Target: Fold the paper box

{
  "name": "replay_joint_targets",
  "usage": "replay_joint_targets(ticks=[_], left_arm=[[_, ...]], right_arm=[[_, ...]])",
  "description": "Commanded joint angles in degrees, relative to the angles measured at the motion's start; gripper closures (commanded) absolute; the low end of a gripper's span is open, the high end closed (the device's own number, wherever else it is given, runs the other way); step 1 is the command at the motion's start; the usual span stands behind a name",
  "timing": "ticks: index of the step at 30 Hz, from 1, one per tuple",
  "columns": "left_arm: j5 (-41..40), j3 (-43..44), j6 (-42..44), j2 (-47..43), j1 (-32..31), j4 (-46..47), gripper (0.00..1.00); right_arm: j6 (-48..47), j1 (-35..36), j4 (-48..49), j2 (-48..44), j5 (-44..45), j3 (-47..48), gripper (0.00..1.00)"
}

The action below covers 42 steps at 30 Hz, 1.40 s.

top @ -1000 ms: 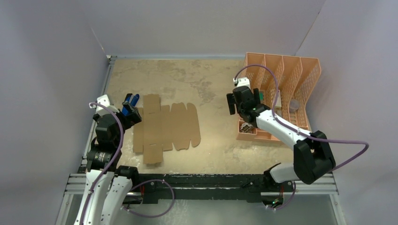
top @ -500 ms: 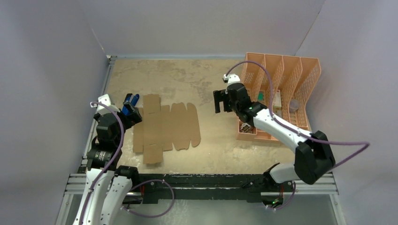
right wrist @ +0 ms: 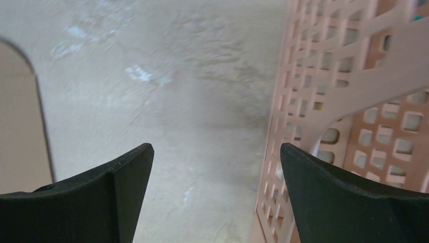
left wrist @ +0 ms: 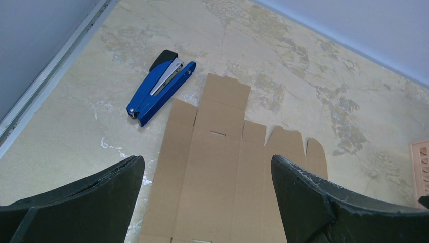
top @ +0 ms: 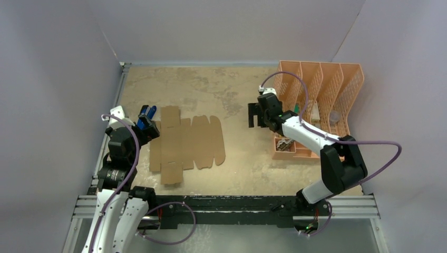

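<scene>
Our paper box (left wrist: 217, 167) is one flat sheet on the counter (top: 211, 89), not folded at all.
Nearest to us, the left pincer (left wrist: 206, 167) hangs by the sheet's left edge, spread wide and holding nothing. The sheet is plain brown cardboard on the left half of the counter, with crease lines, a small slot, square flaps and rounded tabs along its right side. Just past its far-left corner we see a blue stapler (left wrist: 161, 86), close but apart. Farther right, the right pincer (right wrist: 216, 152) gapes empty too, just beside the peach file organizer (right wrist: 329, 101).
</scene>
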Motion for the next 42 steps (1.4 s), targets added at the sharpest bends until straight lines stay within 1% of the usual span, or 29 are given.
replay_joint_targets(ticks=[1, 6, 9, 14, 16, 19, 20, 22, 24, 26, 29, 33, 35, 37, 42], left_arm=[[0.6, -0.1, -0.5, 0.3, -0.3, 3.0, 0.03], [0.8, -0.2, -0.5, 0.6, -0.3, 3.1, 0.03], [0.8, -0.2, -0.5, 0.7, -0.3, 3.1, 0.03], [1.6, -0.5, -0.7, 2.1, -0.3, 3.9, 0.03], [1.8, -1.0, -2.2, 3.7, -0.3, 4.9, 0.03], [2.6, -1.3, -7.8, 9.0, -0.3, 5.8, 0.03], [3.5, -1.4, -9.3, 11.3, -0.3, 6.3, 0.03], [6.8, -1.5, -10.9, 16.5, -0.3, 7.4, 0.03], [10.4, -1.5, -11.7, 21.8, -0.3, 9.0, 0.03], [13.0, -1.7, -12.7, 26.3, -0.6, 11.4, 0.03], [13.6, -1.6, -13.7, 32.9, -2.1, 15.0, 0.03], [12.5, 1.5, -13.0, 43.4, -7.8, 17.5, 0.04], [12.2, 3.5, -12.3, 49.2, -9.4, 17.8, 0.05], [13.3, 4.7, -11.6, 55.0, -9.8, 18.8, 0.06], [18.4, 8.1, -8.4, 65.3, -11.6, 21.2, 0.09]], right_arm=[[0.3, -4.7, -2.8, -3.3, 8.2, -2.1, 0.01], [-0.4, -5.7, -1.6, -4.4, 8.8, -3.4, 0.01], [-0.2, -6.4, -0.8, -3.5, 9.8, -3.3, 0.01], [-0.3, -7.1, -1.1, -2.0, 10.7, -0.5, 0.01], [-0.3, -7.2, -1.4, -2.3, 9.7, 0.8, 0.01], [-0.5, -7.2, -1.8, -3.4, 6.9, 2.2, 0.01], [-2.2, -6.9, -1.8, -3.8, 5.3, 3.0, 0.01], [-4.4, -6.5, -0.2, -5.7, -2.2, 3.0, 0.01], [-6.2, -5.8, 4.6, -8.5, -10.4, 0.8, 0.01], [-6.6, -4.4, 7.7, -9.3, -15.3, -0.7, 0.01], [-7.2, -1.5, 7.7, -7.8, -16.9, 0.3, 0.01], [-7.5, 2.4, 7.7, -6.9, -16.3, 0.2, 0.01], [-7.1, 3.3, 8.1, -7.1, -16.6, -0.7, 0.01], [-6.4, 4.0, 8.5, -7.7, -16.9, -1.9, 0.01], [-5.5, 4.7, 8.9, -11.3, -16.5, -6.0, 0.01]])
